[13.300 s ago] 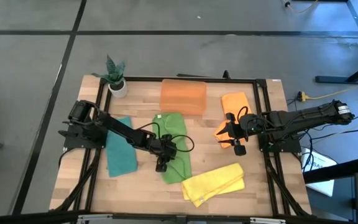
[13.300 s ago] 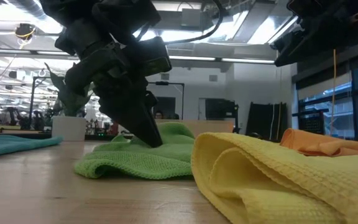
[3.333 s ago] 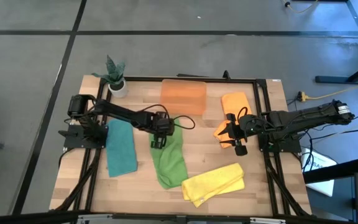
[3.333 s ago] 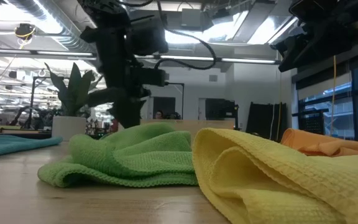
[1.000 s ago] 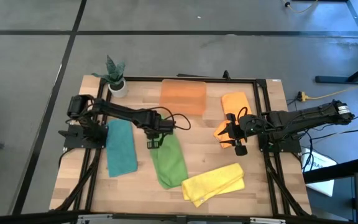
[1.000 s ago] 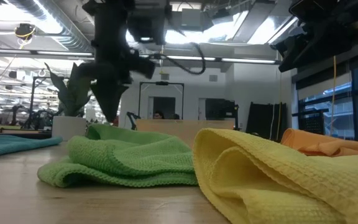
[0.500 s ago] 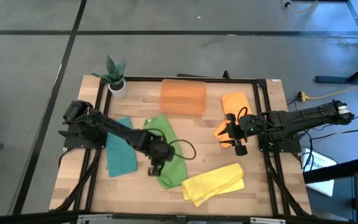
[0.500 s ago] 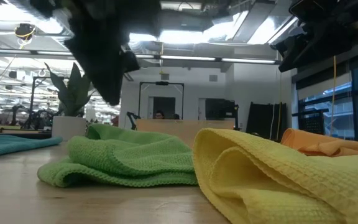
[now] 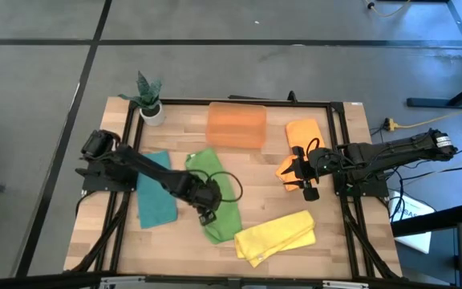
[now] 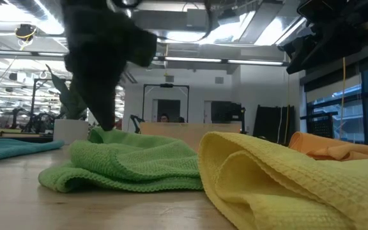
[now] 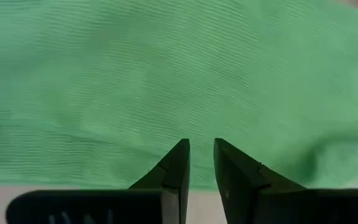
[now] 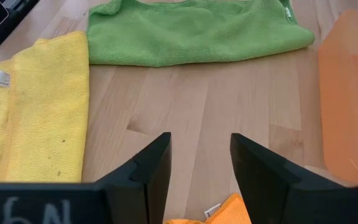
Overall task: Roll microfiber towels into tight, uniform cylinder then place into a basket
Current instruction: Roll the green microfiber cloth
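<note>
Left gripper (image 9: 208,215) low over the near part of the green towel (image 9: 216,193), at the middle of the table (image 9: 335,233). Fingers (image 11: 174,165) seen in the left wrist view with only a narrow gap between them, tips just above the green cloth, nothing clamped. Green towel lying as a long folded strip, running from just in front of the basket (image 9: 236,124) toward the yellow towel (image 9: 275,237), its near end touching or almost touching the yellow one (hard to tell which from above). In the low view, the green cloth bunched up in soft folds, the dark left arm coming down behind it.

Right gripper (image 9: 301,178) held above the table on the right side, over the edge of an orange towel (image 9: 305,136). Jaws clearly apart in the right wrist view, bare wood between them, a corner of orange cloth just below, nothing held.

Teal towel (image 9: 156,193) flat on the left side, beside the left arm, apart from the green one. Basket at the far edge of the table, translucent orange, with no towel visible inside. Small white pot with a plant (image 9: 150,103) at the far left corner.
</note>
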`<state>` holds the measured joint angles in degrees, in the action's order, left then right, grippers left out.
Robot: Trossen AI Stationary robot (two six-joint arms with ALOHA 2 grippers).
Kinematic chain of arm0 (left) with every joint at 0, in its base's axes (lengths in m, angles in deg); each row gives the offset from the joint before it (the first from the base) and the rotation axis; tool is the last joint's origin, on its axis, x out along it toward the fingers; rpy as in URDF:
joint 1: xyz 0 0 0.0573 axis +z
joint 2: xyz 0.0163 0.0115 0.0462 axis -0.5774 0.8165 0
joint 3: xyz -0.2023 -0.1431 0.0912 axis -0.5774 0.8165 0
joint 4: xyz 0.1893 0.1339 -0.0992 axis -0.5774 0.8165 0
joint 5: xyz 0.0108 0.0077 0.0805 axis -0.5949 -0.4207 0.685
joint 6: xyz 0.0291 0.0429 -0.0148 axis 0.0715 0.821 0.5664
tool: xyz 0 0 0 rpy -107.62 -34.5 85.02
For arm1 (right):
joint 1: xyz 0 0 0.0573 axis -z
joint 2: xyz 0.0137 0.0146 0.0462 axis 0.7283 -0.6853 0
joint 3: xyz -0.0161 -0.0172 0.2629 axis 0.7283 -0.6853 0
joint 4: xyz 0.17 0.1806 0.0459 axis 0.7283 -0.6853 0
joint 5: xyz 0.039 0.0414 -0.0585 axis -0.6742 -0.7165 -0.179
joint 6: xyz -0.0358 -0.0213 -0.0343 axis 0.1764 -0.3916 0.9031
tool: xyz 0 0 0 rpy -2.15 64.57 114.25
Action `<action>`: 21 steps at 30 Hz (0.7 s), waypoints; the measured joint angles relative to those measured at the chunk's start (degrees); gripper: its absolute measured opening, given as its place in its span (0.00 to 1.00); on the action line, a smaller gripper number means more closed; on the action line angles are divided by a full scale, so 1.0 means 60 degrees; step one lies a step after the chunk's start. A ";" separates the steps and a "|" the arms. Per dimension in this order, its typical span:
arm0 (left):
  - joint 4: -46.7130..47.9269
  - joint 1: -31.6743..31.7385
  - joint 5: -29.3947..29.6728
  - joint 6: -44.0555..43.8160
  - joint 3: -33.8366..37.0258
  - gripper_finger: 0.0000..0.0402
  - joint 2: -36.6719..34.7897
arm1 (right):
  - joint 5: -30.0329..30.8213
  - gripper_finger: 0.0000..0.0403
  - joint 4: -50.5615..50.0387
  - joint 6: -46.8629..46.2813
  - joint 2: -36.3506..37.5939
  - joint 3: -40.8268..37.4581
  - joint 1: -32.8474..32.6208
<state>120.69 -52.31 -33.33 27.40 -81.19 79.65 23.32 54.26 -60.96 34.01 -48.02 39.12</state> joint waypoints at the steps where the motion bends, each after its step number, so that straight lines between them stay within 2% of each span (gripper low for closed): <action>1: -0.0014 0.0147 -0.0007 0.0004 0.0003 0.16 0.0000 | 0.0000 0.41 0.0000 -0.0001 0.0000 0.0000 -0.0003; 4: -0.0026 0.0555 -0.0007 0.0086 0.0003 0.16 0.0000 | 0.0000 0.41 0.0000 -0.0001 0.0000 0.0000 -0.0001; 7: -0.0020 0.0785 -0.0001 0.0799 0.0003 0.16 0.0000 | 0.0000 0.41 0.0002 -0.0001 0.0000 0.0000 -0.0001; 11: 0.0004 0.0742 -0.0174 0.1706 0.0003 0.16 0.0000 | 0.0000 0.41 0.0000 -0.0004 0.0000 0.0000 -0.0003; 16: 0.0290 0.0660 -0.0129 0.2065 0.0003 0.16 0.0011 | 0.0000 0.41 0.0000 -0.0004 0.0000 0.0000 -0.0001; 21: 0.0380 0.0608 -0.0043 0.2717 0.0023 0.16 0.0502 | 0.0000 0.41 0.0004 -0.0004 0.0000 0.0000 -0.0002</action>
<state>122.97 -48.67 -33.59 43.70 -81.05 82.66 23.32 54.28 -60.99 34.01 -48.02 39.11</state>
